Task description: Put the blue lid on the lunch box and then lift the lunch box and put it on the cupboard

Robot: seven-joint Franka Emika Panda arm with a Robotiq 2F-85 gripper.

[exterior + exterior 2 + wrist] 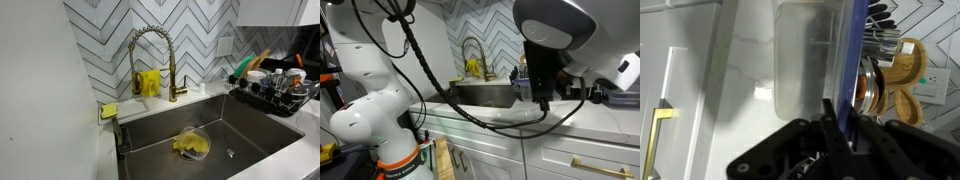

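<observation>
Blue lid (849, 70) sits edge-on in the tool (840, 122), whose fingers (826, 112) look pinched narrow on its lower rim. In the wrist view we see the lid only as a thin, nearly upright strip. That strip crosses the right side of the lunch box (805, 60), a clear tub hanging from the held lid above the white worktop (720, 85). In an exterior view the tool (539, 92) hangs over the worktop near the sink (485, 95), and lid and tub can be seen beside it there.

We judge the step in hand to be carrying the lidded tub to set it down. To do it well, we should roll the wrist until the lid lies flat before going down. Since we hold it by one edge, the tub's free side will likely land first. We would let that side touch down, lower the held side, then release.

The tub looks light and the worktop smooth, so any sideways push could skate it away. A wooden board (902, 80) stands close on the right with a wall socket (932, 87) beyond, so we should keep the swing clear of both. The gold drawer handle (657, 140) marks the worktop's front, and we should not nudge the tub that way.
</observation>
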